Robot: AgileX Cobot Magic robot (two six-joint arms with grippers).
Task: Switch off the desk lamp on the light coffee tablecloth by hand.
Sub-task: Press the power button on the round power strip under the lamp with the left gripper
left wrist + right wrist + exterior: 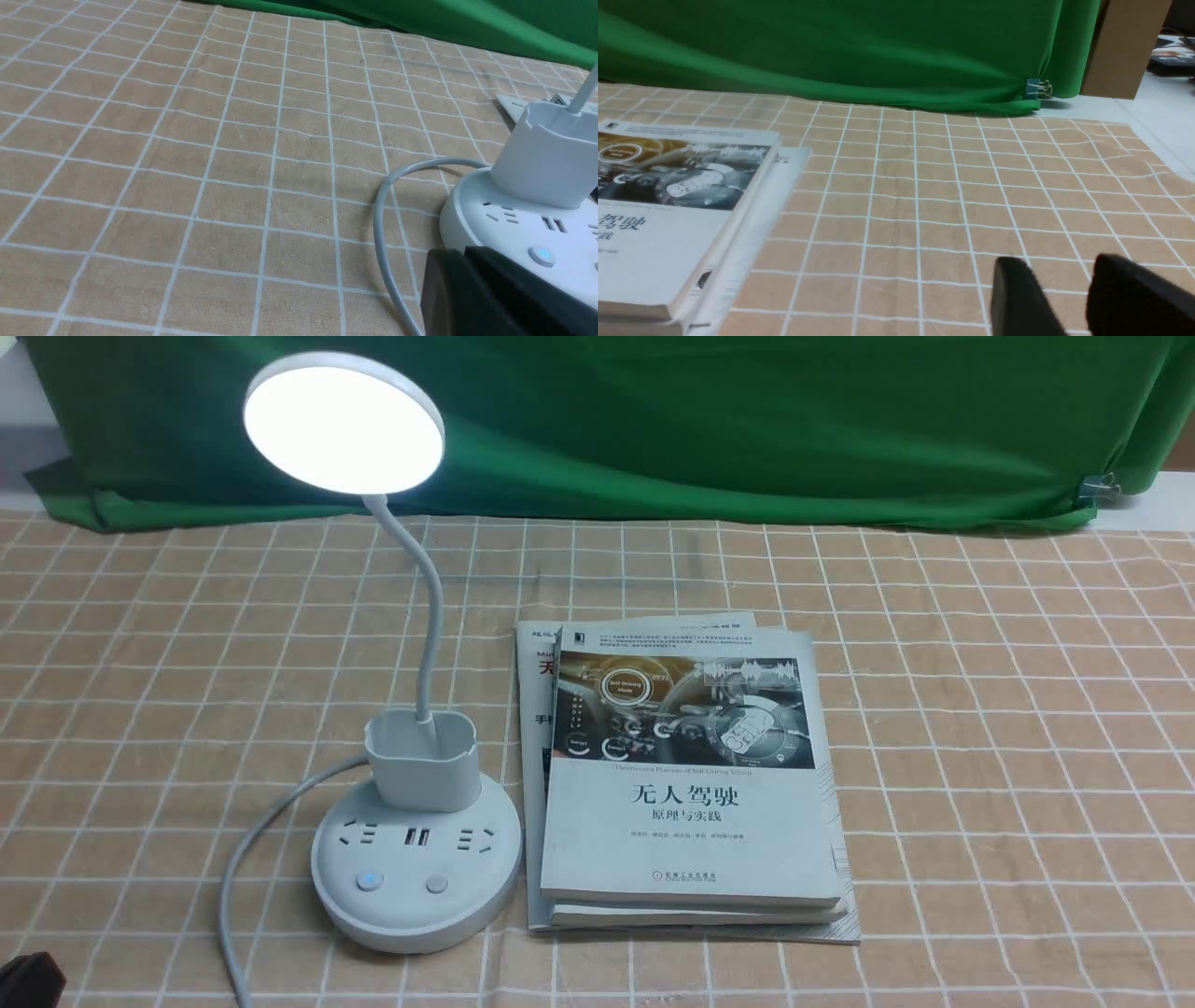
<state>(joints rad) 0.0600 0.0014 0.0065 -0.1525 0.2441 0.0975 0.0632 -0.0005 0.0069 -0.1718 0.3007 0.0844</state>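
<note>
Lamp (422, 770) lit; left claw (465, 255) apparently just beside.

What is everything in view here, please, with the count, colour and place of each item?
desk lamp: one, white, lit, on the cloth left of the books
cord: one, pale grey, curving from the lamp's base toward the near edge
books: a stack of at least two, white covers, centre of the cloth
light coffee tablecloth: one, tan with a white grid, under everything
green cloth: one, green, along the back
binder clip: one, blue-green, on the green cloth's corner
left gripper: one, black, near left, apart from the lamp's base
right gripper: one, black, open, over bare cloth right of the books
</note>
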